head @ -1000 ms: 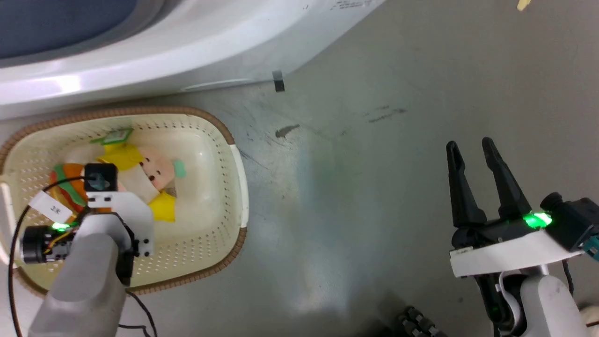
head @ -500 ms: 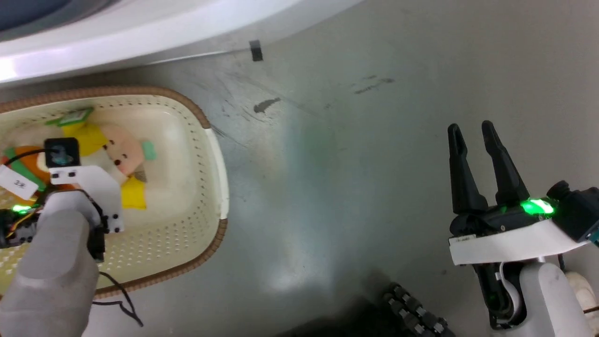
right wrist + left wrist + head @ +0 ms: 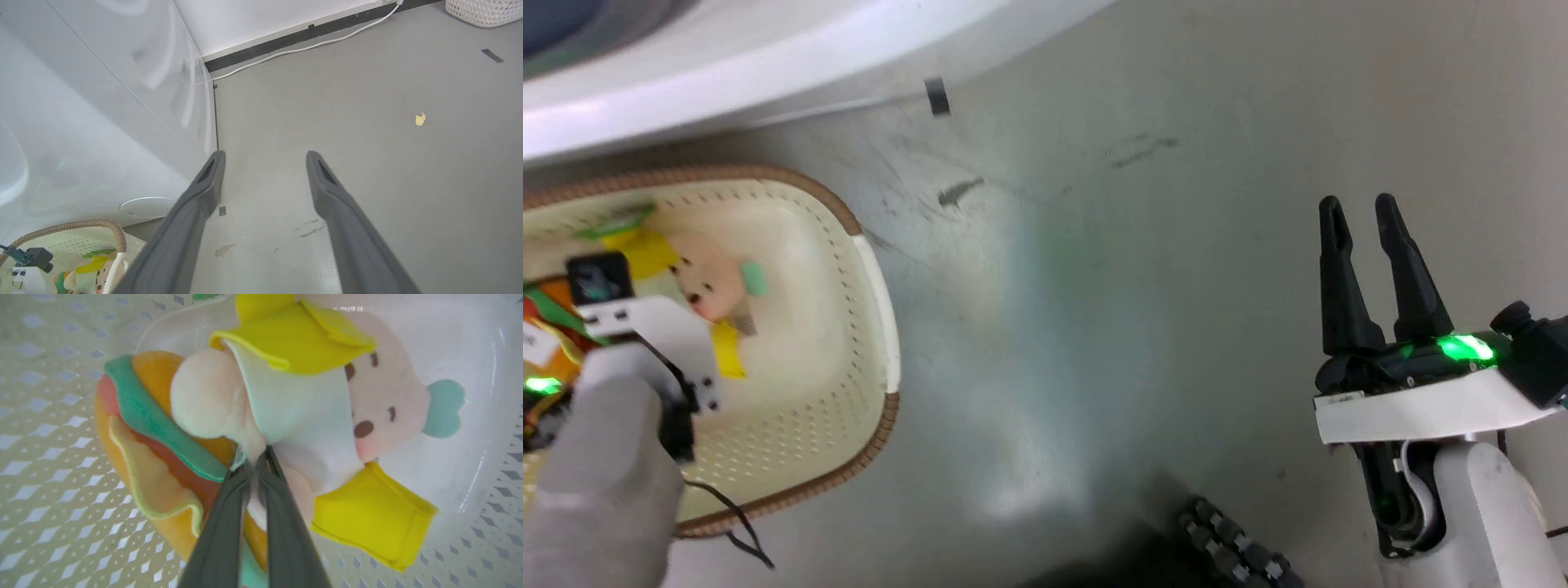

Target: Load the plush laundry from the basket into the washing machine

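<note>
We see the plush laundry (image 3: 294,408), a soft hamburger-shaped toy with an orange bun, green and red layers, yellow and white flaps and a round pink face, lying in the cream-white perforated plastic basket (image 3: 876,269) with the brown woven-look rim. In the head view the basket sits at the left edge of the frame on the grey floor (image 3: 1094,286), just below the large white washing machine (image 3: 727,57) that crosses the upper left.

In the left wrist view the toy's long axis runs from the bun at the lower left to the face at the right of the frame. The face is turned up toward the camera, and its teal bow points to the right edge. In the head view the plush laundry (image 3: 707,278) likewise lies across the frame, with the bun to the left and the face to the right.

The left pincer (image 3: 257,455) has its two dark fingers pressed almost together, pinching a pale fold at the toy's middle, between the bun and the white flap.

The right pincer (image 3: 1360,212) hangs over bare floor at the lower right of the head view, well apart from the basket. Its fingers are spread and hold nothing. In the right wrist view we see the basket (image 3: 102,223) at the lower left, beside the washer's white panel.
</note>
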You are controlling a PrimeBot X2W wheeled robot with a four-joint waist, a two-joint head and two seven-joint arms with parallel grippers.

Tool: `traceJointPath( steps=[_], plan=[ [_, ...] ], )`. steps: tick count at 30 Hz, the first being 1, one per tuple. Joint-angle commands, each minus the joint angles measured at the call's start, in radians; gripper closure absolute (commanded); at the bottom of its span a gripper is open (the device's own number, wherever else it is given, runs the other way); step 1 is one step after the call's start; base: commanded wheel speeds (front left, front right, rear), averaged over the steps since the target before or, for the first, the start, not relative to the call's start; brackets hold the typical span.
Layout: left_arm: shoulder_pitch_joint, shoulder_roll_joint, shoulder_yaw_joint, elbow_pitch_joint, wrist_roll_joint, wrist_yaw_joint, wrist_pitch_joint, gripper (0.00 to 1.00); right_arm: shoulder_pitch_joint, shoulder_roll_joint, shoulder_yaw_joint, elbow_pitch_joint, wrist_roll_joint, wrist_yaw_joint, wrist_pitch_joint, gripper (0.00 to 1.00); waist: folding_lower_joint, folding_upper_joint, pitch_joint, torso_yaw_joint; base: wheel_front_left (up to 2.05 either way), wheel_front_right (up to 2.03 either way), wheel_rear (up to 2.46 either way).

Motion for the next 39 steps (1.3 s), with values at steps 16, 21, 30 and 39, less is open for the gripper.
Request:
traceJointPath(
  steps=[16, 21, 30, 39],
  plan=[
    [0.187, -0.181, 0.009, 0.071, -0.091, -0.131, -0.327, 1.00, 0.179, -0.012, -0.101, 0.011, -0.144, -0.001, -0.005, 0.00, -0.0001, -0.0001, -0.458, 0.185, 0.00, 0.00, 0.00],
    [0.253, -0.237, 0.030, 0.067, -0.131, -0.182, -0.411, 1.00, 0.240, -0.012, -0.116, 0.009, -0.166, -0.001, -0.005, 0.00, -0.0001, -0.0001, -0.572, 0.240, 0.00, 0.00, 0.00],
    [0.372, -0.257, 0.055, -0.169, -0.083, -0.215, -0.435, 1.00, 0.315, -0.008, -0.125, -0.001, -0.195, -0.001, -0.005, 0.00, -0.0001, -0.0001, -0.692, 0.306, 0.00, 0.00, 0.00],
    [0.498, -0.253, 0.146, -0.644, 0.047, -0.181, -0.435, 1.00, 0.312, -0.009, -0.112, -0.022, -0.195, -0.001, -0.005, 0.00, -0.0001, -0.0001, -0.659, 0.296, 0.00, 0.00, 0.00]
  ],
)
